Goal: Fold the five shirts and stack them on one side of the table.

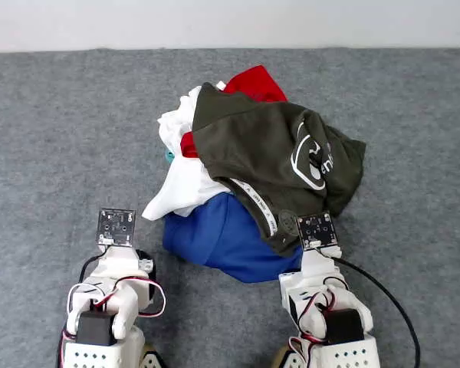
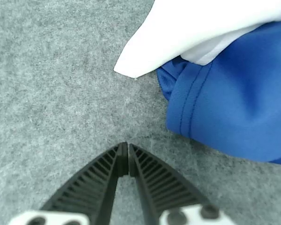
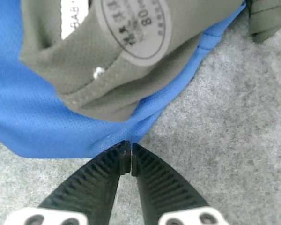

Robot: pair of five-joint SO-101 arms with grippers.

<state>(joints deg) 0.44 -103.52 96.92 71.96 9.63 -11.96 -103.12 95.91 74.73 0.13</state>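
The five shirts are not folded yet. They lie in one loose heap near the middle of the grey bench (image 1: 61, 138). An olive shirt (image 1: 276, 165) is draped on top, a blue shirt (image 1: 222, 238) is under it on the side nearest the arms, a white shirt (image 1: 184, 180) sticks out between them, and a red shirt (image 1: 253, 83) shows at the far side. A small teal piece (image 1: 169, 156) beside the white one is perhaps the fifth shirt, but I cannot say this for sure.

The left end effector (image 2: 128, 161) is clenched with nothing in it. It hangs over bare bench, near the corner of the white shirt and the hem of the blue one. The right end effector (image 3: 131, 159) is also clenched and empty. Its tips are right at the edge of the blue shirt, just under the olive collar. I cannot tell if they touch the cloth. I judge that both arms wait low and close to the heap so that the first shirt can be pulled out.

The olive shirt has a white logo (image 1: 310, 157) on its front, a printed tape (image 1: 253, 203) along the collar and a round printed label (image 3: 131, 28) at the neck.
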